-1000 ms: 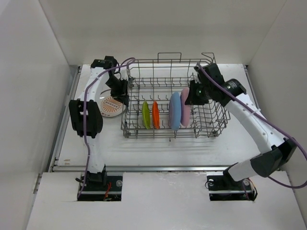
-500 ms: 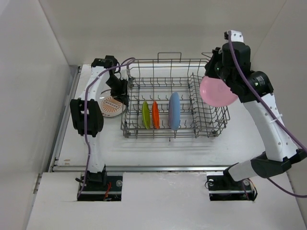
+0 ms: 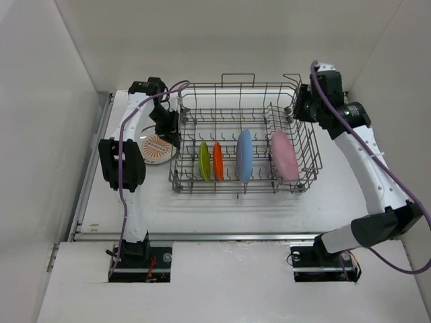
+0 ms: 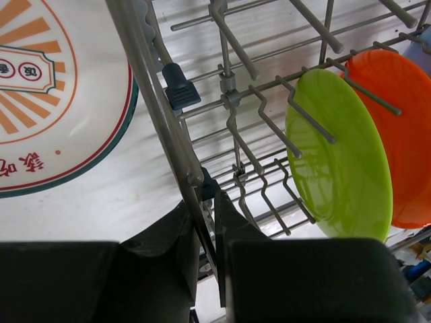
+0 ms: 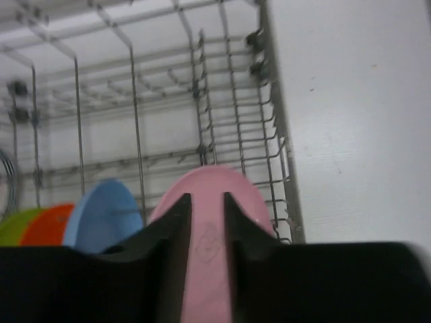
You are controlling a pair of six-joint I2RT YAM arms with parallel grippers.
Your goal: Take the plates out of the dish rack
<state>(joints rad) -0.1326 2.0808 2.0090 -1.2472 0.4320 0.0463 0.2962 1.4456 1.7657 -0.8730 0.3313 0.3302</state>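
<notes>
Pink round plate (image 3: 284, 156) sits in grey wire dish rack (image 3: 202, 85). Right claw (image 5: 206, 195) apart, empty; left claw (image 4: 205, 202) clamps rack.

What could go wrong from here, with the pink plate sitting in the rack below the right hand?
1. The pink plate looks tilted at the right end of the dish rack, and the right hand above it holds nothing. A grasp on a leaning rim may land off-centre and slip.
2. The left hand is clamped on the rack's left wall, with the sunburst plate on the table just beside it. A tug on the rack could shove that plate.
</notes>
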